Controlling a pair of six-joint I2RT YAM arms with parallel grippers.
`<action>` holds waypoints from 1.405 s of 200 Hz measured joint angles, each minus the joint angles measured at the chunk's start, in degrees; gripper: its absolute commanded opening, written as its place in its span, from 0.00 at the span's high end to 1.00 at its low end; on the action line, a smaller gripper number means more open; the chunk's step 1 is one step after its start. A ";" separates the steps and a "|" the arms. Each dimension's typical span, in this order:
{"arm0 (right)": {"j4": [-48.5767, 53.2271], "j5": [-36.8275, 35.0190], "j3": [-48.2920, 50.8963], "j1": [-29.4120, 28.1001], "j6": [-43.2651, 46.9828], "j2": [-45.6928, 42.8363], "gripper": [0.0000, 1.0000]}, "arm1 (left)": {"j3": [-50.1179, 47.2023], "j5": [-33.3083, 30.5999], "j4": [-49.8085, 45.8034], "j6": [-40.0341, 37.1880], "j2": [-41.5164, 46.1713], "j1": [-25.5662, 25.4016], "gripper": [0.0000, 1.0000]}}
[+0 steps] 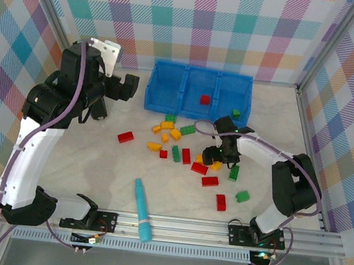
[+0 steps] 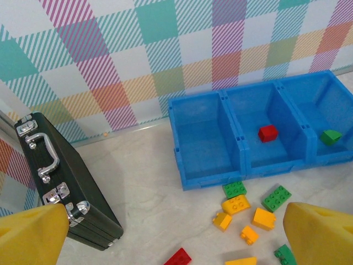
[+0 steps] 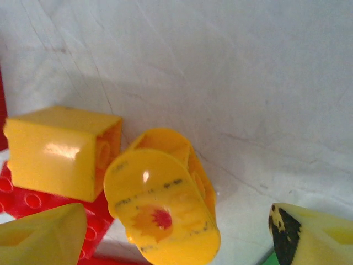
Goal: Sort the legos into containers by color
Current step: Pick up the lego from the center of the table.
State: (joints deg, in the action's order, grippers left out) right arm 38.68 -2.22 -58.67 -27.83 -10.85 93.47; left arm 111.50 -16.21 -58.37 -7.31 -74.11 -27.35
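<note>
Your right pincer [image 1: 216,155] stands spread low over the tabletop [image 1: 85,154], a rounded yellow lego [image 3: 160,204] between its fingertips and a square yellow one [image 3: 60,149] just beside, so centre, close on the rounded one alone, then carry it to the bin's [image 1: 161,105] empty compartment beyond.

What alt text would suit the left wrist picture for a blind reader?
A blue three-compartment bin sits by a plaid wall, one red brick in its middle compartment, one green brick in its right one. Green bricks and yellow bricks lie scattered before it; a black case sits at left.
</note>
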 measured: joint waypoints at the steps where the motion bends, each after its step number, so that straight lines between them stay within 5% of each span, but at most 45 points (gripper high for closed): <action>1: 0.00 -0.13 -0.11 0.00 0.00 0.13 0.18 | 0.00 -0.02 0.00 0.00 0.00 0.00 0.00; 281: 3.43 -1.14 -1.51 -0.96 -0.11 4.37 0.35 | -0.52 -1.05 0.02 -1.07 2.16 0.00 0.00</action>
State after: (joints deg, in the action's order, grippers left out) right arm 42.11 -3.36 -60.18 -28.80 -10.96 97.84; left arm 110.98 -17.26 -58.35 -8.38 -71.94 -27.35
